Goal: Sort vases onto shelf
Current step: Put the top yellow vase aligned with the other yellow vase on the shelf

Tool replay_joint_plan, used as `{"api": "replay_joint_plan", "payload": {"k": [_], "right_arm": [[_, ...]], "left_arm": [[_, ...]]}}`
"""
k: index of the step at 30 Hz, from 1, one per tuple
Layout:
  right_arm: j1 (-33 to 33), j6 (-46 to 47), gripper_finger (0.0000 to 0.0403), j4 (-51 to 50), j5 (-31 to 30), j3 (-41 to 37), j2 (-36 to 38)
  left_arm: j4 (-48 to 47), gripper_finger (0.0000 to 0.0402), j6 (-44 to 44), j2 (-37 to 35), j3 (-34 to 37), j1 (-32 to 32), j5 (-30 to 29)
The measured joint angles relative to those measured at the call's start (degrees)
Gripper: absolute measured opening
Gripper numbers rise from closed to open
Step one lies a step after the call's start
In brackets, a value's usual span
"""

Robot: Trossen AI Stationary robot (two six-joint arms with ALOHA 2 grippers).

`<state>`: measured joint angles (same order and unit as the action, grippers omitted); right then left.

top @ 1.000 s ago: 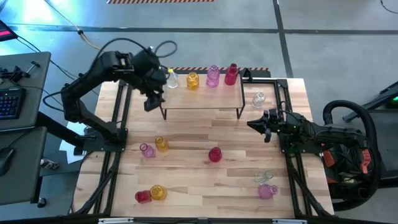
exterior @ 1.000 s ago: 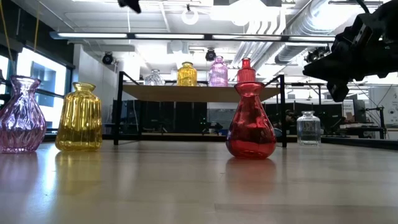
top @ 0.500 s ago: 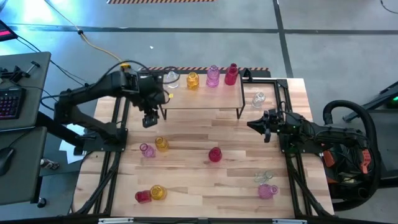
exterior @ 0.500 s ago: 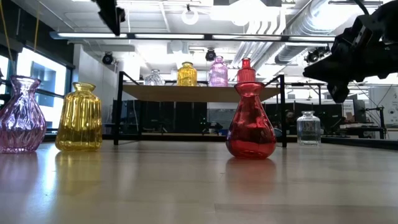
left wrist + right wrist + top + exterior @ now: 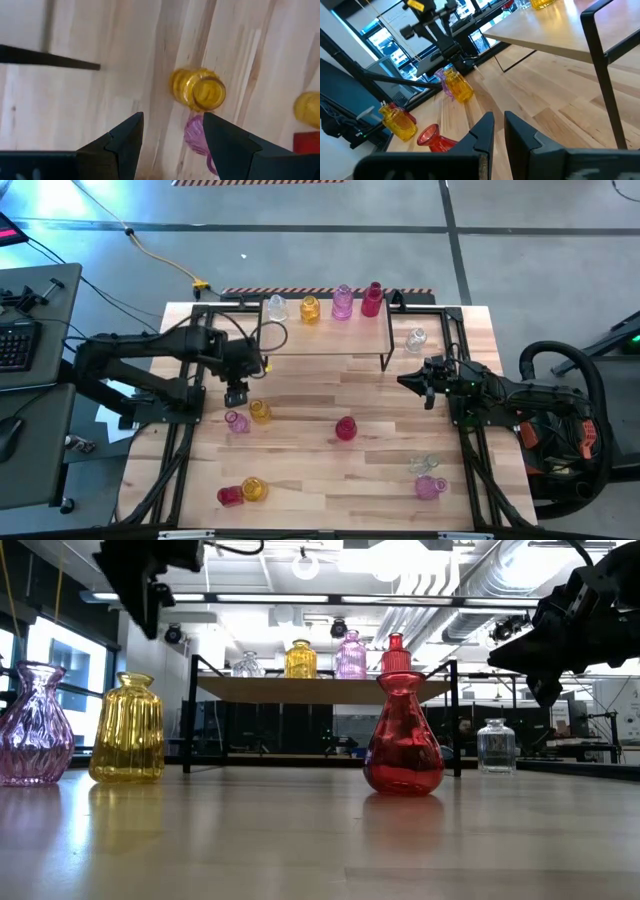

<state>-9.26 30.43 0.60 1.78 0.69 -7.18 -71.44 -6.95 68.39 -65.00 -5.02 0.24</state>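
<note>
Four vases stand in a row on the shelf (image 5: 325, 340): clear (image 5: 276, 307), yellow (image 5: 309, 309), pink (image 5: 342, 302) and red (image 5: 372, 299). More stand on the table: a yellow vase (image 5: 260, 412), a pink one (image 5: 237, 421), a red one (image 5: 345, 428) and a clear one (image 5: 416, 338). My left gripper (image 5: 236, 393) hangs open, pointing down, just above and on the far side of the yellow vase (image 5: 199, 91) and the pink vase (image 5: 196, 137), with nothing between its fingers. My right gripper (image 5: 418, 380) is shut and level at the right, beside the shelf's right end.
A red (image 5: 229, 496) and a yellow vase (image 5: 254, 489) sit near the front left. A clear (image 5: 424, 465) and a pink one (image 5: 430, 486) sit near the front right. The shelf's black legs (image 5: 263, 363) stand close behind my left gripper. Bare planks lie between the groups.
My left gripper has come down and toward the table's near edge, from beside the shelf's left end to just above the yellow and pink vases. It has tipped steeper, and its fingers stay apart. No vase has moved.
</note>
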Motion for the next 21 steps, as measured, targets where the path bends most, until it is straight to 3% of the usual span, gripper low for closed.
{"api": "replay_joint_plan", "payload": {"k": [7,21], "right_arm": [[0.0,0.0,0.0028,0.0,0.0,0.0,0.0],[0.0,-1.5,0.0028,0.0,0.1,0.0,0.0]], "left_arm": [[5.6,0.0197,-5.9,0.4,4.9,2.2,-0.1],[9.6,0.0197,-9.5,4.2,5.5,5.2,-0.8]]}}
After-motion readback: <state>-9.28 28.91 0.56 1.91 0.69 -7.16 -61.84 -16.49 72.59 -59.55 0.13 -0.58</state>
